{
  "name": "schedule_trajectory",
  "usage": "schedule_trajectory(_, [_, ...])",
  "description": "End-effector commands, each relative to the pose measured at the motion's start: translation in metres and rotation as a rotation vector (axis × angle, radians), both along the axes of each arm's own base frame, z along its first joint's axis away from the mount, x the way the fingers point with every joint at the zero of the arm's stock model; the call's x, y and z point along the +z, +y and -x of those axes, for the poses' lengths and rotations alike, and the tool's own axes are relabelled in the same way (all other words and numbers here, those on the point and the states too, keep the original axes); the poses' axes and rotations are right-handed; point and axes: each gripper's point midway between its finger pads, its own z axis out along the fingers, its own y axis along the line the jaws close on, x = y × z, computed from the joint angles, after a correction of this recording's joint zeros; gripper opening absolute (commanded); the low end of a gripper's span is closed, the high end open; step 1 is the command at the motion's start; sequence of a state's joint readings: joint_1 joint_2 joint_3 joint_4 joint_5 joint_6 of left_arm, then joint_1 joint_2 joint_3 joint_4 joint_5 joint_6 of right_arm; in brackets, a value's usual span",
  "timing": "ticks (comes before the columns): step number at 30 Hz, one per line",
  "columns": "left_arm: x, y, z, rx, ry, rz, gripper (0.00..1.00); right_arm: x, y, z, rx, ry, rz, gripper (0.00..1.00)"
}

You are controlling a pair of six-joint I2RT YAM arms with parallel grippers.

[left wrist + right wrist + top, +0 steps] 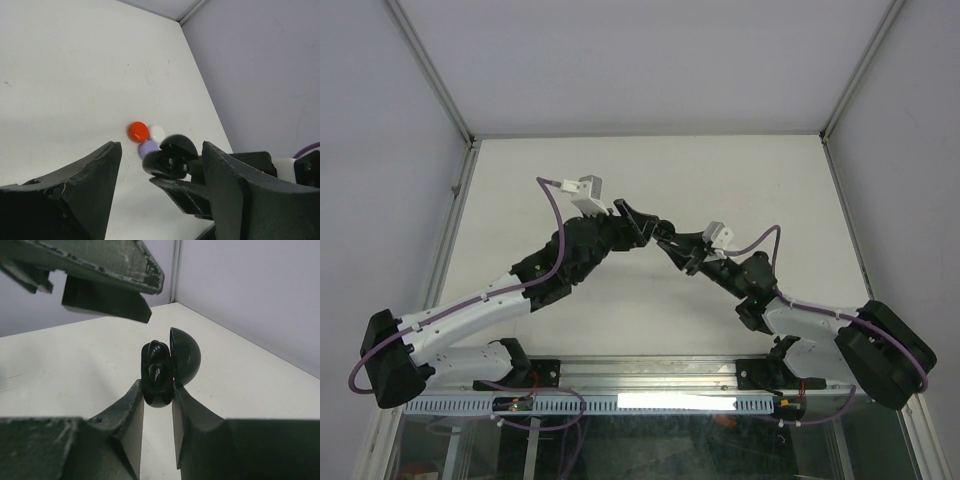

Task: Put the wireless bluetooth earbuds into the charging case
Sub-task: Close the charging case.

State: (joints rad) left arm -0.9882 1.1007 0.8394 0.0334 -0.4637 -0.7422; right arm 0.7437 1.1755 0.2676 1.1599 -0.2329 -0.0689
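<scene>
My right gripper (157, 396) is shut on the base of a glossy black charging case (157, 372), which it holds above the table with the domed lid (186, 359) swung open. Dark shiny shapes sit in the case's wells; I cannot tell what they are. My left gripper (161, 146) is open and holds nothing, its fingers (110, 270) just above and beside the case (170, 155). On the table beyond lie a red disc (138, 131), a white disc (157, 132) and a lavender disc (148, 148), touching in a cluster. In the top view the two grippers (638, 225) (667, 240) meet at mid-table.
The white table (650, 170) is walled by grey panels, with a metal corner post (176, 270) nearby. The back right wall (260, 75) stands well behind the discs. The arm bases sit on a rail (650, 375) at the near edge.
</scene>
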Motion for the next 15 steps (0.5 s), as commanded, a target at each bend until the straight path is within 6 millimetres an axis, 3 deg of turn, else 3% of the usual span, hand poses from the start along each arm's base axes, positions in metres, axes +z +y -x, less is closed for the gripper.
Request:
schedule_trajectory(1, [0.032, -0.002, 0.0, -0.199, -0.074, 0.004, 0.67, 0.022, 0.002, 0.007, 0.035, -0.017, -0.045, 0.0])
schedule_trajectory(10, [0.041, -0.004, 0.021, -0.544, -0.081, 0.026, 0.72, 0.024, 0.016, 0.025, 0.202, 0.023, 0.018, 0.0])
schedule_trajectory(15, [0.032, -0.004, 0.023, -0.621, -0.044, 0.012, 0.75, 0.033, 0.018, 0.032, 0.292, 0.04, 0.011, 0.0])
